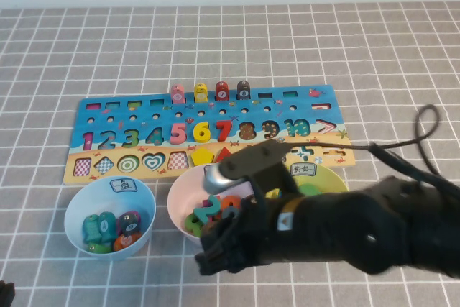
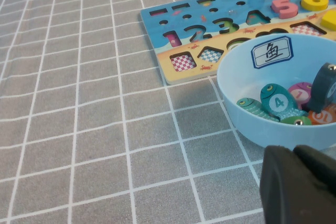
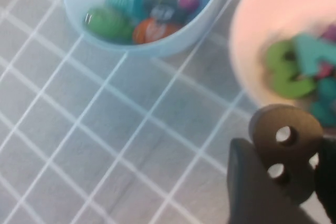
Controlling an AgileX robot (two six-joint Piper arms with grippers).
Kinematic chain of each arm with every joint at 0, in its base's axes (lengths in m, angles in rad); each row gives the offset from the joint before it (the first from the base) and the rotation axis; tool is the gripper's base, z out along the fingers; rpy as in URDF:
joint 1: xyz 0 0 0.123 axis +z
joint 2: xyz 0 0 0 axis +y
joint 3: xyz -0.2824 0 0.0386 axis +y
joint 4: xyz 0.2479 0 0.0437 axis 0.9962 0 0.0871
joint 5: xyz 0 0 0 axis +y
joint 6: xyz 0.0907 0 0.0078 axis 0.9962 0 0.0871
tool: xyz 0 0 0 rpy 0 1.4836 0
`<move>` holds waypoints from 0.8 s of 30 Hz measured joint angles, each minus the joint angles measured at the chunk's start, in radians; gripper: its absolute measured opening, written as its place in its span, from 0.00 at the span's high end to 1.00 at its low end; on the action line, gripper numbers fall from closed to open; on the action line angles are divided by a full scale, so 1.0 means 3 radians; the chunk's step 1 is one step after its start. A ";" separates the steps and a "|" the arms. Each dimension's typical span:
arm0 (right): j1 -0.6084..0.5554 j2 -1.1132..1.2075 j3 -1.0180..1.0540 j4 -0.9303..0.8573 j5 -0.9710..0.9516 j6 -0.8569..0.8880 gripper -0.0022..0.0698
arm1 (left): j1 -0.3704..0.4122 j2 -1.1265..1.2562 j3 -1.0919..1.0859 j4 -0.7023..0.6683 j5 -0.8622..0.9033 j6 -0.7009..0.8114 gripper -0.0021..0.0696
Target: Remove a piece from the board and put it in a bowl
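My right gripper [image 3: 286, 153] is shut on the piece [image 3: 286, 140], a dark brown wooden 8 whose two holes show between the black fingers. It hangs just off the near rim of the pale pink bowl [image 3: 262, 24], above the checked cloth. In the high view the right arm covers the pink bowl's [image 1: 180, 192] near side, with the gripper [image 1: 215, 249] low in front of it. Several coloured numerals lie in that bowl. The blue board [image 1: 108, 116] lies behind the bowls. My left gripper [image 2: 294, 153] is shut beside the light blue bowl [image 2: 236, 98], holding nothing.
The light blue bowl [image 1: 79, 206] holds several fish pieces. A yellow bowl [image 1: 327, 174] stands right of the pink one, partly behind my right arm. Pegs stand along the board's far edge. The right arm's cable loops at the right.
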 joint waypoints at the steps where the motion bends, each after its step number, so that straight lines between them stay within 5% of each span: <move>1: 0.0000 0.0067 -0.0091 0.0000 0.0122 0.0000 0.66 | 0.0000 0.0000 0.0000 0.0000 0.0000 0.0000 0.98; 15: -0.0019 0.0248 -0.0608 -0.0061 0.0723 0.0020 0.66 | 0.0000 0.0000 0.0000 0.0000 0.0000 0.0000 0.98; 24: -0.0238 0.0336 -0.0809 -0.0762 0.0906 0.0642 0.66 | 0.0000 0.0000 0.0000 0.0000 0.0000 0.0000 0.98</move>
